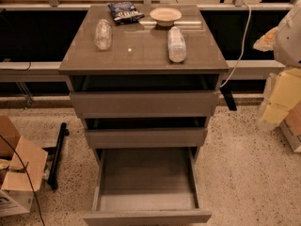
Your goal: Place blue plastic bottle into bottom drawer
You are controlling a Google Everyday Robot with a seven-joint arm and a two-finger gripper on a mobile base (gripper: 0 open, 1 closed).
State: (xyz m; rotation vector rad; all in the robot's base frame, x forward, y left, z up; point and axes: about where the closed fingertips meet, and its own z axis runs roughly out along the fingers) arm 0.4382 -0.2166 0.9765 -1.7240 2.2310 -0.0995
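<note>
The blue plastic bottle (177, 44) lies on its side on the right part of the cabinet top (141, 55), cap pointing away. It is clear with a pale bluish label. The bottom drawer (146, 206) is pulled out wide and its grey interior holds nothing. The two shallower drawers above it are slightly open. My gripper (266, 40) sits at the right edge of the view, well above the cabinet top and well to the right of the bottle, touching nothing that I can see.
A shorter crinkled clear bottle (103, 34) lies on the left of the top. A dark blue chip bag (124, 11) and a tan bowl (165, 15) sit at the back. A white cable (242, 36) hangs to the right. Cardboard boxes (19, 173) stand on the floor at left.
</note>
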